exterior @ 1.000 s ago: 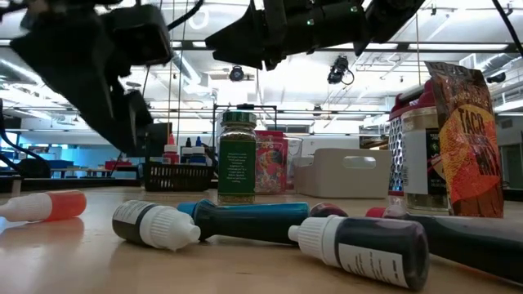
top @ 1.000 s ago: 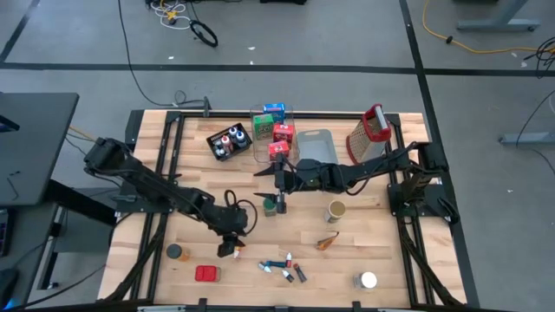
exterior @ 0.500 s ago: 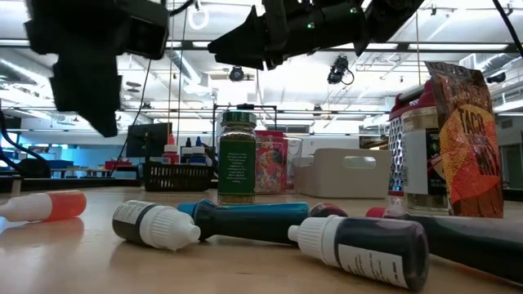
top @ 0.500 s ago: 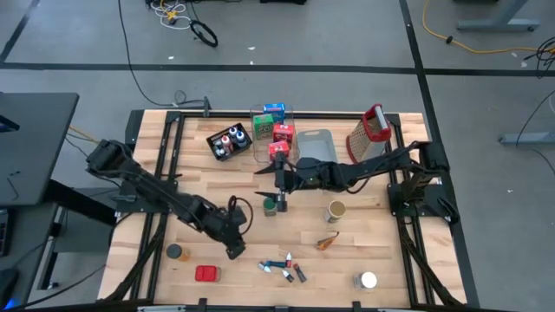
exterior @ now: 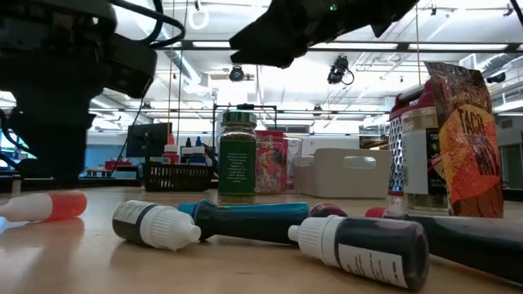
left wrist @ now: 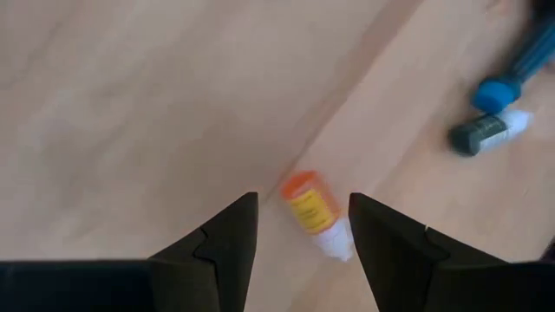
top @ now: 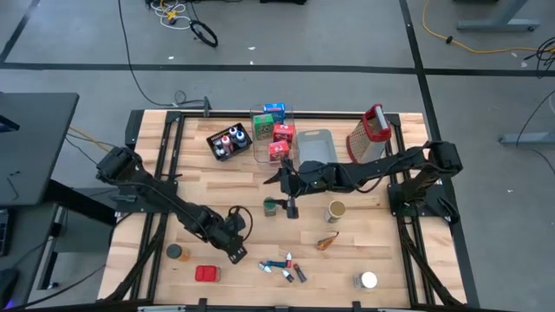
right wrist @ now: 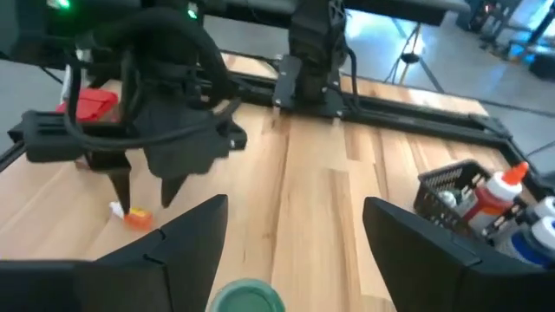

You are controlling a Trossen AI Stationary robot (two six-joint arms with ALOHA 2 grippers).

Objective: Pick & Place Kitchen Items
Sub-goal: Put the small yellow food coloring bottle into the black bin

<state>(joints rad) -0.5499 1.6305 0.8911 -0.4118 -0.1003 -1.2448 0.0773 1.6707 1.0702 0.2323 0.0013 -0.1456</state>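
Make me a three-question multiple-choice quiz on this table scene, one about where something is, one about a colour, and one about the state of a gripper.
1. Where does the green-lidded jar stand?
A. Inside the black basket
B. On the bare table just below the right gripper
C. Beside the grater

2. What colour is the little bottle lying between the left gripper's fingers?
A. Orange
B. Blue
C. Green

3. How do the right gripper's fingers stand?
A. Shut on the jar
B. Shut on nothing
C. Open, holding nothing

Answers:
1. B: the high view shows the jar alone on the wood under the right gripper, away from the black basket and the grater.
2. A: the left wrist view shows an orange bottle with a white tip.
3. C: the right wrist view shows both fingers wide apart, with the jar's lid below them.
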